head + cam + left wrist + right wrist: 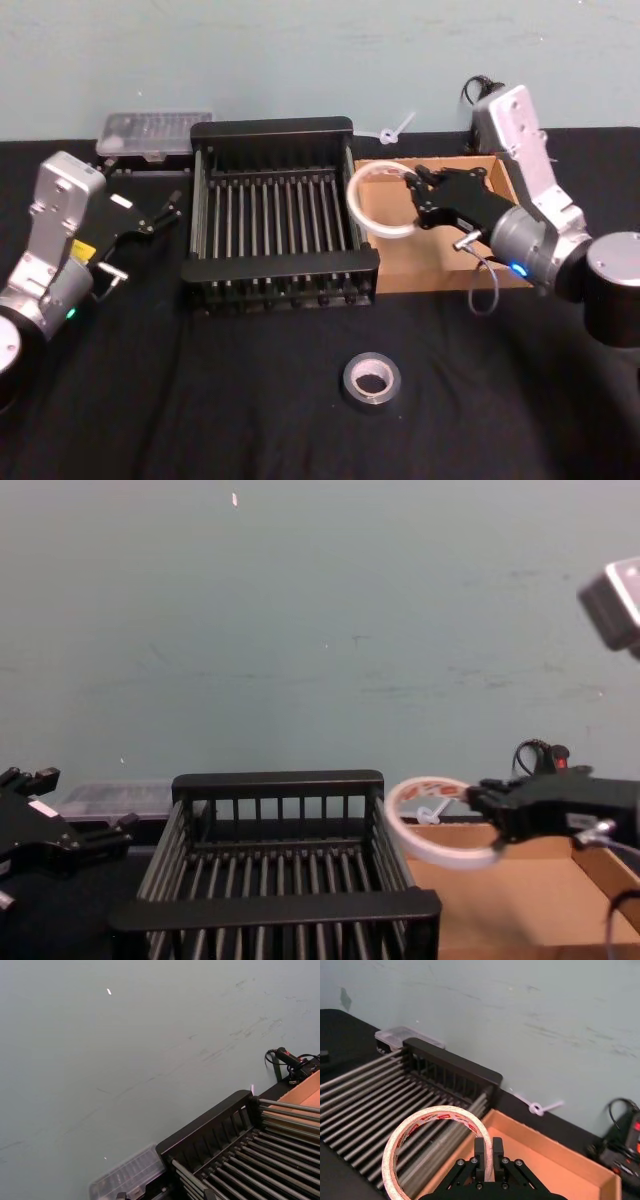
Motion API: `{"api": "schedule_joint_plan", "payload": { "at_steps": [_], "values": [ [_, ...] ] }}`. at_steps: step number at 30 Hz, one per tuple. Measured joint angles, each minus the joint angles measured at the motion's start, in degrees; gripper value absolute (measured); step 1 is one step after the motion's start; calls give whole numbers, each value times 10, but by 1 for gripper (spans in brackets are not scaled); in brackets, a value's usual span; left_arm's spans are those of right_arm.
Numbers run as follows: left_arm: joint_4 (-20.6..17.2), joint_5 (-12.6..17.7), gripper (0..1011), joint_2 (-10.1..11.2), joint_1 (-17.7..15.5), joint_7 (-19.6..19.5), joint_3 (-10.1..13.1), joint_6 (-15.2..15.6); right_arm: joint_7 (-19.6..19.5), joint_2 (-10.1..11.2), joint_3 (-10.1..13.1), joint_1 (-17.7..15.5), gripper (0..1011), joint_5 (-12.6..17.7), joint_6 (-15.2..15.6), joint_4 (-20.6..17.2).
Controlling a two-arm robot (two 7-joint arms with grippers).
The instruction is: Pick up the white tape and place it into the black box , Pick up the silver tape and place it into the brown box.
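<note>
Right tool [412,200] pinches the white tape [376,200] above the brown box [440,260]; head view shows silver tape [371,379] lying nearer.

Right gripper [487,1152]: its body is cut off by the lower edge of the right wrist view, and its fingertips hide the part of the white tape [427,1147] they clamp. The tape's red lettering is too small to read. In the chest view the black box [275,908] and brown box [590,865] run off the bottom edge, and the left gripper [100,835] is cut by the left edge. The clear plastic case [127,1175] is cropped at the bottom of the left wrist view.
</note>
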Motion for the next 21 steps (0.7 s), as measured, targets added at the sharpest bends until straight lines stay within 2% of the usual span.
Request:
{"api": "schedule_joint_plan", "payload": {
  "at_steps": [11,21],
  "values": [
    [0,0,1001,0,0,0,0,0,14,-30,-32,40,99,-16,-10,40],
    [0,0,1001,0,0,0,0,0,19,-61,-53,78,99,-27,-16,94]
  ]
}}
